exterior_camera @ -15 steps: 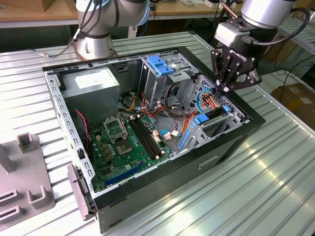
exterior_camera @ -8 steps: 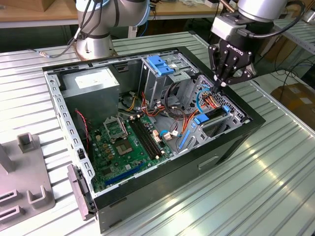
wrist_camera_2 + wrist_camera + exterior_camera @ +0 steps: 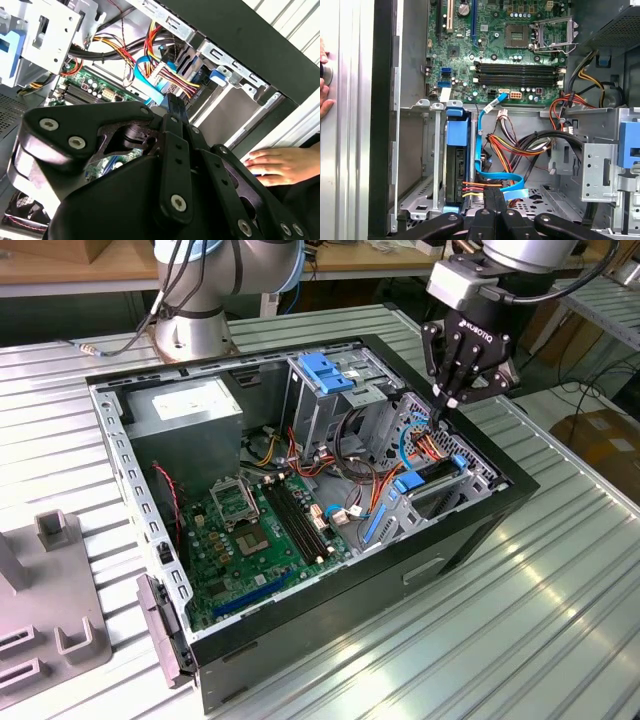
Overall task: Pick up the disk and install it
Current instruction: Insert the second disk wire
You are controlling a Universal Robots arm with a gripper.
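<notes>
- An open computer case [image 3: 470,525] lies on its side on a ribbed metal table [image 3: 520,640], filling the middle of the exterior view.
- The gripper [image 3: 443,405] hangs over the case's upper right corner in the exterior view, its 2 fingers pressed together with nothing between them, tips down among the cables.
- The disk [image 3: 454,172] sits on edge in a metal bay [image 3: 415,200] at the lower left of the first wrist view, a blue rail tab [image 3: 457,132] at its end; red, yellow and black wires [image 3: 480,186] plug into it just beside the fingertips.
- In the exterior view the disk [image 3: 432,475] shows as a dark slab with blue ends at the case's right wall, just below the gripper.
- A flat blue cable [image 3: 492,176] loops beside the disk and lies between it and the open floor of the case.
- Bundles of orange, yellow and black wires [image 3: 520,147] crowd the space around the fingers.
- A green circuit board [image 3: 255,530] covers the case floor, with a grey power box [image 3: 185,415] at the exterior view's upper left of the case.
- A metal drive cage with a blue handle [image 3: 325,375] stands at the case's upper middle.
- A person's hand [image 3: 280,165] rests on the table outside the case, at the right of the second wrist view.
- A grey fixture block [image 3: 50,610] lies on the table at the exterior view's lower left.
</notes>
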